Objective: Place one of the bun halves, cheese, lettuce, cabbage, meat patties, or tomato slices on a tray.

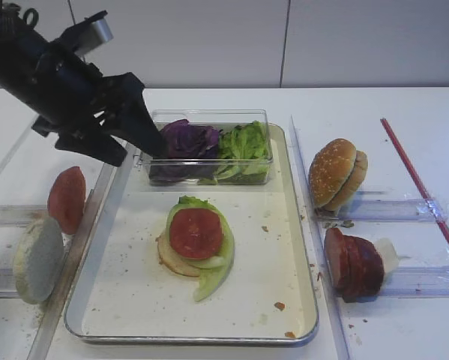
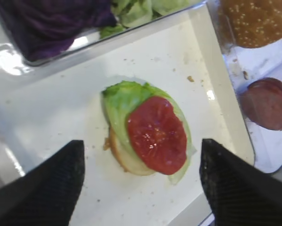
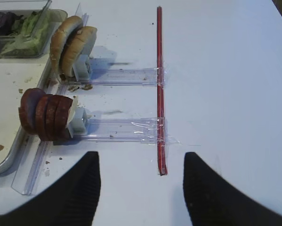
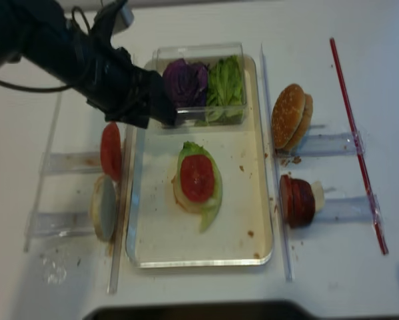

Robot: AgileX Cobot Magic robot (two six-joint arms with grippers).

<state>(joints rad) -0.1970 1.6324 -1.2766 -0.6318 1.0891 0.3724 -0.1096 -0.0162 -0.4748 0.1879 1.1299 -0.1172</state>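
Risk I noted: left pincer [image 2: 140, 181] part open and empty by the leaf box — descending to the stack, it could knock the tomato slice [image 2: 156, 134] off the lettuce [image 2: 119, 99].

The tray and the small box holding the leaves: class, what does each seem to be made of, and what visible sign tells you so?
The tray looks like silvery metal: a rolled, shiny rim with glints, around a pale, dull, crumb-specked floor. The box looks like clear, glossy plastic: the purple cabbage and green lettuce show through its walls.

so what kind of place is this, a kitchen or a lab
Most likely a lab bench staged as a burger station: a plain white table, ingredients stood in taped clear racks, and a metal tray holding a half-built burger.
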